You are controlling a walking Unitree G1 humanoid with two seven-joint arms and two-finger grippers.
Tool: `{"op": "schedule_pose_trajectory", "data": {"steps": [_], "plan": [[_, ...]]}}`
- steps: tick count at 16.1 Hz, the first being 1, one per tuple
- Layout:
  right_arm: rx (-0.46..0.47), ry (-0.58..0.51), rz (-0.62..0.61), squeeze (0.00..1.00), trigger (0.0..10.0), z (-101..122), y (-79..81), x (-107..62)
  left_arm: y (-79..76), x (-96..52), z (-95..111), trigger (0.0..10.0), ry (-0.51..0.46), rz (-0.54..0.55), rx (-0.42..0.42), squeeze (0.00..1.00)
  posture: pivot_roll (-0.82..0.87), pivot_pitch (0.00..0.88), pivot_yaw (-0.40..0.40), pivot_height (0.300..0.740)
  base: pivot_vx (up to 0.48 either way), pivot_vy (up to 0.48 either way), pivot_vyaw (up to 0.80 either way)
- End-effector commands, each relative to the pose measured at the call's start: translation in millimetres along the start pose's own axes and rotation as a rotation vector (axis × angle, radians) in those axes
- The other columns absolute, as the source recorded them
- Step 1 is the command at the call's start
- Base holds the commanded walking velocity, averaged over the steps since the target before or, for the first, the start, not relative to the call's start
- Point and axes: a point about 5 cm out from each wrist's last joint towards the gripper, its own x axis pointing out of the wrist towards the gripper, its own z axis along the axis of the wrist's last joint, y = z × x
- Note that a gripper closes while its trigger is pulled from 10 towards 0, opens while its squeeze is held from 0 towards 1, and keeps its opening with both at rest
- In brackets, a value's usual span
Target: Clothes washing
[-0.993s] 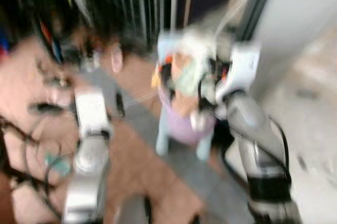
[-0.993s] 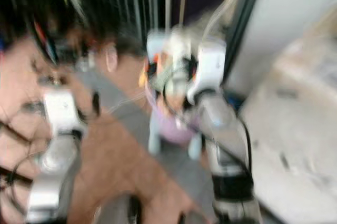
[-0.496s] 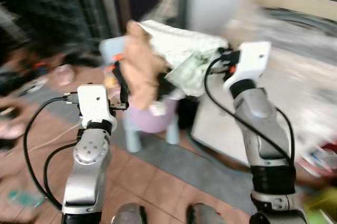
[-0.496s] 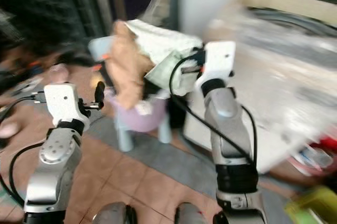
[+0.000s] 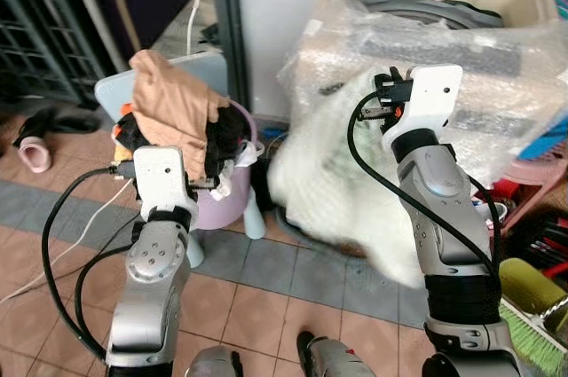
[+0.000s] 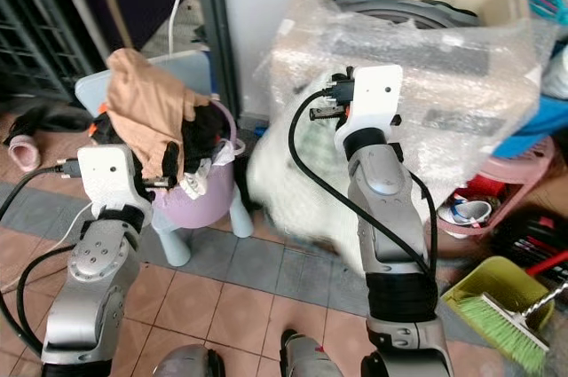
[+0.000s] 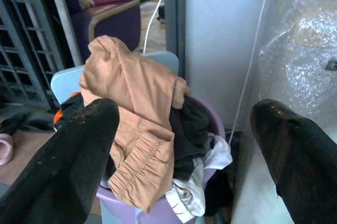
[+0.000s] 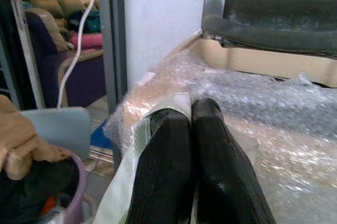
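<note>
The task appears to be at an early stage: most laundry remains unloaded. The right claw [image 8: 192, 129] is pressed fully closed on a white garment [image 5: 328, 186], which hangs blurred below it, just in front of the bubble-wrapped washing machine [image 5: 444, 4]. The left claw [image 7: 184, 145] is spread wide and holds nothing; directly ahead of it sits the purple basket [image 7: 210, 124], heaped with clothes under a tan garment [image 7: 131, 97], on a pale blue stool [image 5: 253, 217].

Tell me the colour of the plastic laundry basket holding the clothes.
Lilac plastic laundry basket; clearest in the right eye view.
</note>
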Motion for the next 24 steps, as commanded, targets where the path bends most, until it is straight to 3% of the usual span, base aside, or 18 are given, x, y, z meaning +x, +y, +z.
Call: {"op": "schedule_pose_trajectory", "data": {"steps": [1, 9, 18, 24], "plan": [[-0.011, -0.013, -0.012, 0.00, 10.0, 2, -1.9, -2.2, 1.7, -0.7, -1, 10.0, -0.001, -0.010, 0.005, 0.00, 0.01, 0.071, 0.030, 0.740, 0.262, -0.304, -0.80], [-0.014, 0.011, -0.010, 0.00, 10.0, -7, -1.6, -7.0, 3.0, 1.9, -1, 10.0, 0.000, -0.019, 0.017, 0.00, 0.01, 0.062, 0.035, 0.740, 0.282, -0.323, -0.77], [0.010, 0.017, 0.103, 0.00, 10.0, -10, 11.6, -11.7, 4.4, 2.3, -4, 10.0, 0.024, 0.029, -0.013, 0.00, 0.01, 0.061, 0.038, 0.740, 0.000, 0.000, 0.00], [0.010, 0.013, 0.122, 0.00, 10.0, -10, 14.1, -10.9, 8.2, 4.2, -4, 10.0, 0.031, 0.040, -0.023, 0.00, 0.01, 0.058, 0.040, 0.740, 0.000, 0.476, 0.00]]}}
